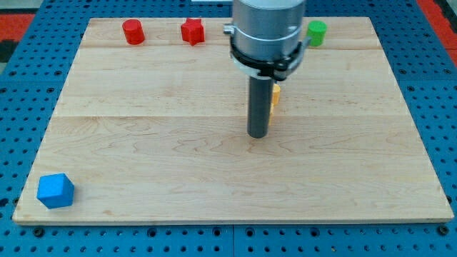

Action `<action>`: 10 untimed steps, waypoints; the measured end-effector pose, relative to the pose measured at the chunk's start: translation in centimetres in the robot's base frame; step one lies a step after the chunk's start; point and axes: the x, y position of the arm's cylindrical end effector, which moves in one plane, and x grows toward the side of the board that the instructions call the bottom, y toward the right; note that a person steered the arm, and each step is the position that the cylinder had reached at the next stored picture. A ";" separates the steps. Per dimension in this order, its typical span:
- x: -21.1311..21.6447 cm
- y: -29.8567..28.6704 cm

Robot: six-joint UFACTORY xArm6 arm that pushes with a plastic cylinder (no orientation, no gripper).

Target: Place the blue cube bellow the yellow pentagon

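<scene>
The blue cube [56, 190] sits at the board's bottom left corner. The yellow pentagon [275, 98] is right of centre and mostly hidden behind my rod; only a narrow yellow edge shows. My tip [258, 134] rests on the board just below and left of the yellow pentagon, far to the right of the blue cube.
A red cylinder [133, 32] and a red star [192, 31] stand along the top edge. A green cylinder [316, 32] stands at the top right, beside the arm's body. The wooden board [143, 157] lies on a blue pegboard.
</scene>
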 end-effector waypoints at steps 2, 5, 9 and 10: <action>4.6 1.7; 14.0 -7.0; 11.4 -32.8; 10.9 -31.2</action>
